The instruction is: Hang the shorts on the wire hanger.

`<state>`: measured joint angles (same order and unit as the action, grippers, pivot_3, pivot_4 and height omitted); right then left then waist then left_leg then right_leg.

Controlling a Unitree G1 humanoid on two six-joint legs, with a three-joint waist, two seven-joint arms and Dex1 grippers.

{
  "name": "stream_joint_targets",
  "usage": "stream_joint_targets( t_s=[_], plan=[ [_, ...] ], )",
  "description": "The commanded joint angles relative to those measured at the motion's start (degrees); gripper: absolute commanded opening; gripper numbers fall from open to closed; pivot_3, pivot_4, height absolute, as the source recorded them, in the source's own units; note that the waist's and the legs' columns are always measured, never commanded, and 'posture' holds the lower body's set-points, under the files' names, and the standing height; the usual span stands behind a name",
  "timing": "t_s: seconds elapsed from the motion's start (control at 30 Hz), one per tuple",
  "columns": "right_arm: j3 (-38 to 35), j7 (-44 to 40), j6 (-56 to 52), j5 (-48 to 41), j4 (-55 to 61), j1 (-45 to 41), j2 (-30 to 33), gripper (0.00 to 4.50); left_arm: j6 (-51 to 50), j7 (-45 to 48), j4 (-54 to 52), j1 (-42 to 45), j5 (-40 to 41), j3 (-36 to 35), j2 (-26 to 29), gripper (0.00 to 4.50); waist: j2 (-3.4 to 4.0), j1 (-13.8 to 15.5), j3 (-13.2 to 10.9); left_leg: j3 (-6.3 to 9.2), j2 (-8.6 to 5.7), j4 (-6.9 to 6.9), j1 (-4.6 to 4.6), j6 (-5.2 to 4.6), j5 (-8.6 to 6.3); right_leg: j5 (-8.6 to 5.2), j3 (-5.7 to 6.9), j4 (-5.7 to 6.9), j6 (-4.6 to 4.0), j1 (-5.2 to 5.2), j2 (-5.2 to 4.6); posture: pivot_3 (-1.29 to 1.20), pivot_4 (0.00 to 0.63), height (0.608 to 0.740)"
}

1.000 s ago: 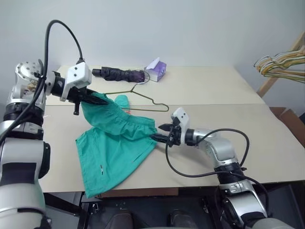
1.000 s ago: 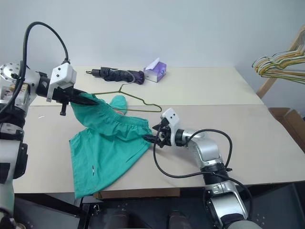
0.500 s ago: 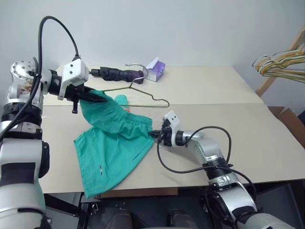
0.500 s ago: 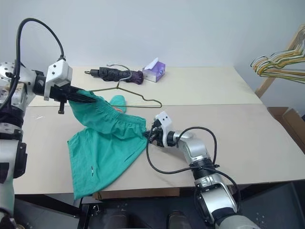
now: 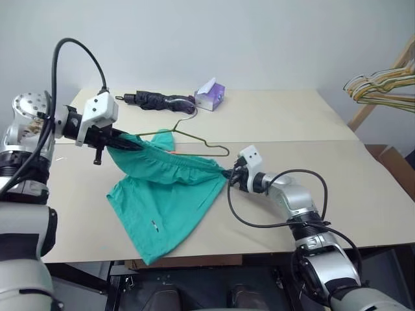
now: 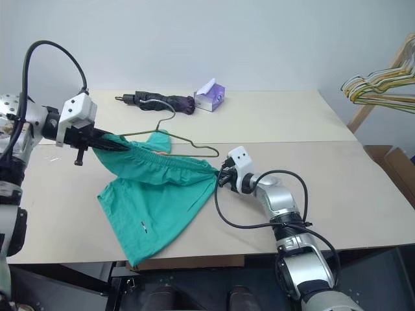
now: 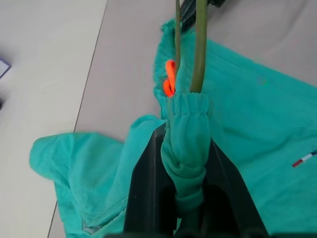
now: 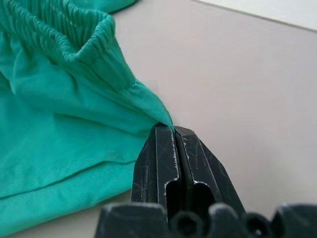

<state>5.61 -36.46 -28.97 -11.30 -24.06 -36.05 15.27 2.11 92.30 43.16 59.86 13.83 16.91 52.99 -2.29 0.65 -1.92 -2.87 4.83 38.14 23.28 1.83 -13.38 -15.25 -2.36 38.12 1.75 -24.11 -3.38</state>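
The shorts lie on the near left part of the table. Their gathered waistband is stretched in a line between the two grippers, and the legs trail toward the near edge.

The left gripper is closed on a bunched fold of the waistband, raised off the table. In the left wrist view the wire hanger runs out of this same fold, so cloth and wire appear to be pinched together. An orange loop sits just beside the wire.

The right gripper is closed tight on the opposite corner of the waistband, low over the table. Only a thin tip of cloth sits between its fingers.

The hanger's far shoulder and hook are held up above the table behind the shorts, near the folded umbrella.

Handling properties, as judged:
- The shorts are light, limp and foldable; they sag wherever unsupported.
- The elastic waistband is the firmest part and the proper place to grip.
- The right-hand pinch is shallow; strong tension is likely to pull it free.
- The hanger is thin, springy and light; it shifts if dragged by the cloth.
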Motion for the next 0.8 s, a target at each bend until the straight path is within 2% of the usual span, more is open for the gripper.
stream_joint_targets(
  t_s=[0.03,0.27,0.8],
  plan=[
    [-3.18,-0.08,-0.97,-0.24,1.86,0.56,3.70,0.03,-0.23,0.20,-0.57,0.65,0.19,-1.78,3.59,0.07,0.00,-0.02,0.00,-0.01,0.00,0.00,0.00,0.00,0.00,0.00,0.00,0.00,0.00,-0.01,0.00,0.13,0.000,0.740],
    [-4.04,-0.43,-1.71,-1.31,4.80,2.32,6.91,0.03,0.62,-0.50,1.88,1.03,-3.62,-4.36,3.41,0.07,0.00,0.15,0.00,0.00,0.00,0.00,0.00,0.00,0.00,0.00,0.01,-0.01,0.00,0.00,0.00,0.13,0.000,0.740],
    [-7.68,2.63,-5.26,-2.93,11.91,4.17,9.62,0.03,2.69,-3.13,5.35,1.45,-11.57,-3.26,4.27,0.07,0.00,0.17,0.00,-0.01,0.00,0.00,0.00,0.00,0.00,0.00,0.01,-0.01,0.00,0.00,0.00,0.11,0.000,0.740]
  ],
)
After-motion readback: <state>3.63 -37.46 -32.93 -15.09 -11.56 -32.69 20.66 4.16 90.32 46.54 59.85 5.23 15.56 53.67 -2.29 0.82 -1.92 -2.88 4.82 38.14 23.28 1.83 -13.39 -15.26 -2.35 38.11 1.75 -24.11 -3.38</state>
